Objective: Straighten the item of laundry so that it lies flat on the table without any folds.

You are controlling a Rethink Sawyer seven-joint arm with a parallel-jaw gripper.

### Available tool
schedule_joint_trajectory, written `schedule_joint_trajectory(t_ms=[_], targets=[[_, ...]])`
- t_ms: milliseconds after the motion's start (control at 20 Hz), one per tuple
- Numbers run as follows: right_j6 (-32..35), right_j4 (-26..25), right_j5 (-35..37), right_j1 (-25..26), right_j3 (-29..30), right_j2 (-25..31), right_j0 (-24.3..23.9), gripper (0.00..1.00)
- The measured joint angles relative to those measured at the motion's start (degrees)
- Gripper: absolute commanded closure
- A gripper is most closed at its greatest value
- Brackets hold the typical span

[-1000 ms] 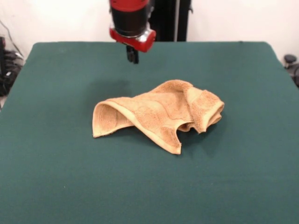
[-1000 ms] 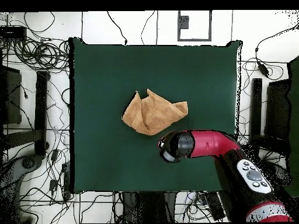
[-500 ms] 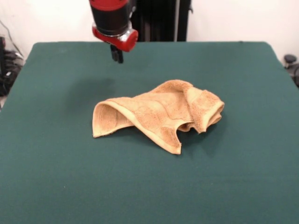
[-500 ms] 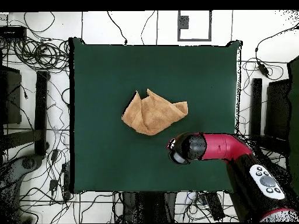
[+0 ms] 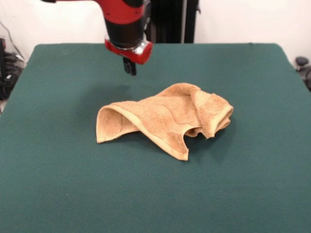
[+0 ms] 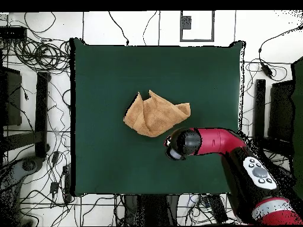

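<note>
The tan-orange towel (image 5: 165,119) lies crumpled near the middle of the dark green table (image 5: 58,194), with its left end curled over and its right end folded into a thick roll. It also shows in the overhead view (image 6: 155,115) on the table (image 6: 106,77). No white label shows. My gripper (image 5: 129,67) hangs from the red and black arm above the table, behind the towel's left part and apart from it. Its tips look shut and hold nothing. In the overhead view the arm's wrist (image 6: 179,145) covers the gripper, just off the towel's edge.
Cables and stands (image 6: 35,59) lie on the floor around the table. The robot's black pedestal (image 5: 170,22) stands behind the table's far edge. The red arm (image 6: 231,145) reaches in over one side of the table.
The gripper has come lower and closer to the towel. The towel has not moved.
</note>
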Motion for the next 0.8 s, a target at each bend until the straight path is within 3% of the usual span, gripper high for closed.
schedule_joint_trajectory(t_ms=[250, 600, 800], targets=[[0.0, 0.0, 0.0, 0.8, -2.5, 0.0, 2.6, 1.0], [0.0, 0.0, 0.6, 5.6, -11.8, 0.0, 6.8, 1.0], [0.0, 0.6, 7.1, 8.3, -17.7, -0.2, 8.7, 1.0]])
